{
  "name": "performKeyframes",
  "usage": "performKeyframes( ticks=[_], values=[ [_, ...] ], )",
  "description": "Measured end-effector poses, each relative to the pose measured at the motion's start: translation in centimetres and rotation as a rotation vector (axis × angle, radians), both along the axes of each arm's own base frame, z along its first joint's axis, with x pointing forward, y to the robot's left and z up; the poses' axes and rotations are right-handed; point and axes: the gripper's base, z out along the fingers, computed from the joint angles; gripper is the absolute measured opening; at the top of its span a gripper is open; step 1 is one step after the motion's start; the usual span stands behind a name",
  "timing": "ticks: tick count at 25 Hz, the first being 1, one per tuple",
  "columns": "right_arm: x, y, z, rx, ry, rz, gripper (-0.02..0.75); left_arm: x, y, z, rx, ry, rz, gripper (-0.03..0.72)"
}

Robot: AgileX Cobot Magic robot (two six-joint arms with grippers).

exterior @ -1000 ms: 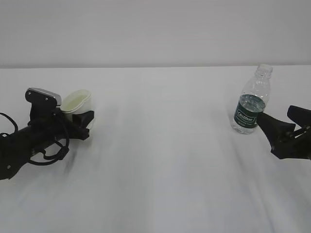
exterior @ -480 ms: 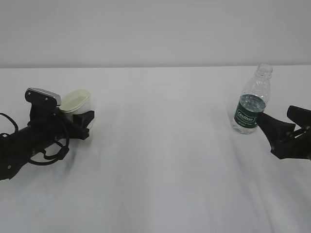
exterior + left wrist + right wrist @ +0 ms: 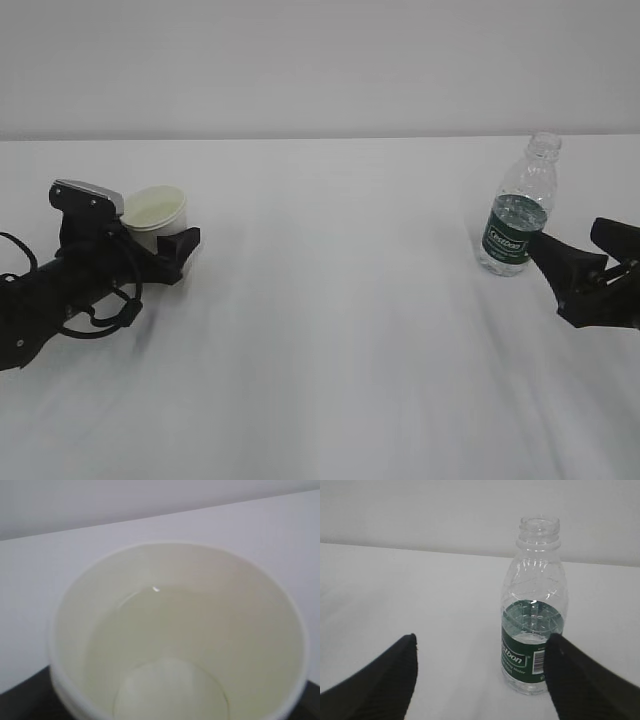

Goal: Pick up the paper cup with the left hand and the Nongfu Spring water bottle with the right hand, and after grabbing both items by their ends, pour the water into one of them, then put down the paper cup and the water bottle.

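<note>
Both pincers gape: the left pincer (image 3: pixel 165 243) has just released the now-upright paper cup (image 3: pixel 155 216).

— Can you read anything from where you stand?

— Only on the water bottle (image 3: pixel 535 625). Its dark green label (image 3: pixel 524 657) carries white lettering, and from close by the end of a word reads "...tbon". Right of that sits a white patch with a barcode (image 3: pixel 539 661); the digits under it are too small to tell.

— And from farther off?

— The same label (image 3: pixel 506 240), white letters on green, too blurred to spell out. No other writing that I can read.
</note>
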Motion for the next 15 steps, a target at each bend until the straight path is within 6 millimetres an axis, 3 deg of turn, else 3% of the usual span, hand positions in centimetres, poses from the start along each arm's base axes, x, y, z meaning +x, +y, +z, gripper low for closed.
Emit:
performKeyframes(
  ticks=[5, 11, 15],
  values=[
    [0.0, 0.0, 0.0, 0.002, 0.001, 0.000, 0.588, 0.1, 0.1, 0.0, -0.004, -0.001, 0.014, 0.678],
    [0.0, 0.0, 0.0, 0.002, 0.001, 0.000, 0.588, -1.1, 1.0, -0.6, -0.012, 0.048, 0.099, 0.670],
    [0.0, 0.0, 0.0, 0.002, 0.001, 0.000, 0.588, -2.0, 1.2, 0.0, -0.012, 0.058, 0.106, 0.646]
  ],
)
